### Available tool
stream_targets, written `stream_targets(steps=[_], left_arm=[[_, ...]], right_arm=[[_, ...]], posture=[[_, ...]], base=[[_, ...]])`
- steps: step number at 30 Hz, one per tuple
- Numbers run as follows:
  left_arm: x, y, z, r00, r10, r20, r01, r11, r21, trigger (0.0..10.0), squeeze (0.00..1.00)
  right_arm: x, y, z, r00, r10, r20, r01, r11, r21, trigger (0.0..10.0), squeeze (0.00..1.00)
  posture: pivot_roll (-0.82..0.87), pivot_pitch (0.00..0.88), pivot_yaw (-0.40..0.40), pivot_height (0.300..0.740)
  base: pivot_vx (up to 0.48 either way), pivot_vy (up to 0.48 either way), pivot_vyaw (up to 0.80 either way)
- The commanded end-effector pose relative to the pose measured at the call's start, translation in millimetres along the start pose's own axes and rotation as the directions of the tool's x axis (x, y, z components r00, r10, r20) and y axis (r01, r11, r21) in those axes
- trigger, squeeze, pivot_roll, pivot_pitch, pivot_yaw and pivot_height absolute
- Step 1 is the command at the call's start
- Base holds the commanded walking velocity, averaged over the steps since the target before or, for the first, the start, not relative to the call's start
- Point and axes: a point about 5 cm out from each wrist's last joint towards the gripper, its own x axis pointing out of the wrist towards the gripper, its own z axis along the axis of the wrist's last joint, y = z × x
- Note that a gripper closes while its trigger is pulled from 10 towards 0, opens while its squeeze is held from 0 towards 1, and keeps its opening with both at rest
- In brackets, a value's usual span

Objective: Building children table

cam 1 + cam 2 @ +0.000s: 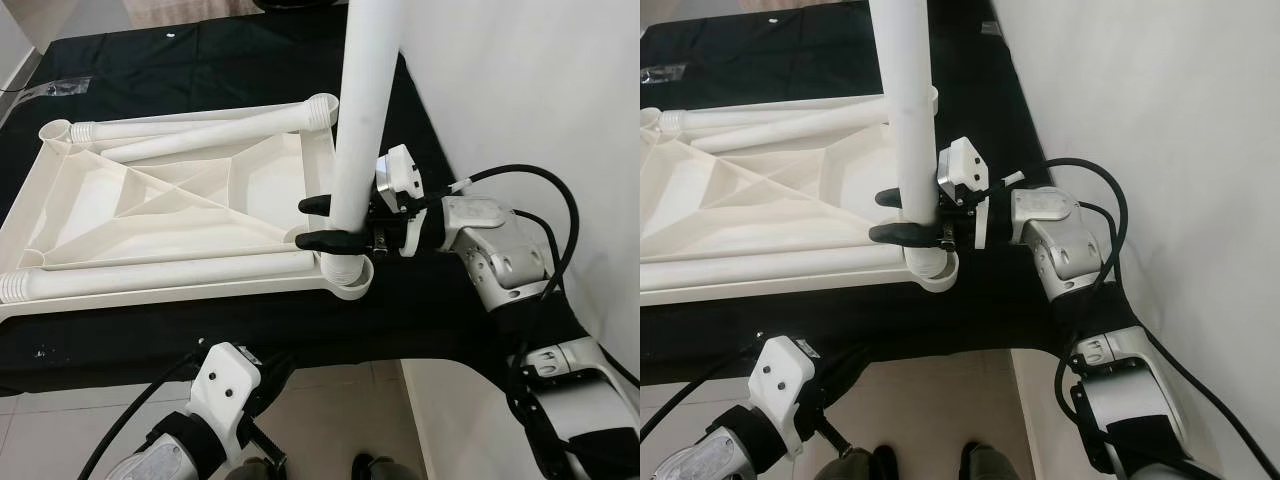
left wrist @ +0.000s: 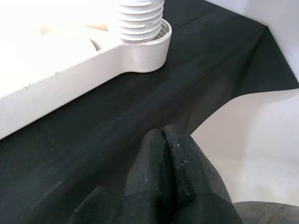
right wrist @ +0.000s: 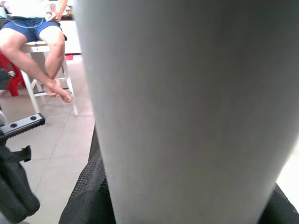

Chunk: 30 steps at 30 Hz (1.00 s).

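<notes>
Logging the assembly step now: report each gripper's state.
Left gripper: shut, holding nothing.
Right gripper: shut on the upright table leg.

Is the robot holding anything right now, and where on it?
Yes. The right gripper clamps the upright white table leg near its lower end, just above the socket. The left gripper holds nothing.

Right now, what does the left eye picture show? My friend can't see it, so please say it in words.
The right gripper is shut around a tall white table leg, holding it upright with its threaded end in the corner socket of an upside-down white tabletop. The tabletop lies on a black cloth with other legs lying on it. The left gripper hangs low, fingers together.
</notes>
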Motion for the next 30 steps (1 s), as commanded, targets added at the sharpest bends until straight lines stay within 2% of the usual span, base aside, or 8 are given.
stream_targets(steps=[1,7,18,22,30], left_arm=[[-1.7,-3.4,-1,1.000,-0.010,-0.006,0.010,1.000,-0.012,10.0,0.00],[-1.6,-2.8,-1,1.000,-0.010,-0.006,0.010,1.000,-0.011,10.0,0.00],[-1.6,-2.5,-1,1.000,-0.010,-0.006,0.010,1.000,-0.010,10.0,0.00],[-1.3,-2.6,-1,1.000,-0.008,-0.006,0.008,1.000,-0.008,10.0,0.00],[-1.2,-3.5,-1,1.000,-0.008,-0.004,0.008,1.000,-0.008,10.0,0.00]], right_arm=[[-0.5,3.7,-7,0.999,0.031,-0.031,-0.030,0.999,0.023,10.0,0.00],[-7.7,5.8,-7,0.996,0.078,-0.049,-0.076,0.996,0.038,10.0,0.00],[-8.3,4.7,-8,0.995,0.075,-0.060,-0.073,0.997,0.033,10.0,0.00],[1.1,4.7,-9,0.997,0.059,-0.050,-0.058,0.998,0.020,10.0,0.00],[3.9,-1.6,-7,0.999,0.014,-0.039,-0.013,1.000,0.004,10.0,0.00]], posture=[[-0.01,0.287,0.001,0.740],[-0.01,0.286,0.001,0.740],[-0.01,0.286,0.002,0.740],[0.00,0.286,-0.001,0.740],[-0.01,0.288,-0.005,0.740]], base=[[0.000,0.000,0.00],[0.000,0.000,0.00],[0.000,0.000,0.00],[0.000,0.000,0.00],[0.000,0.000,0.00]])
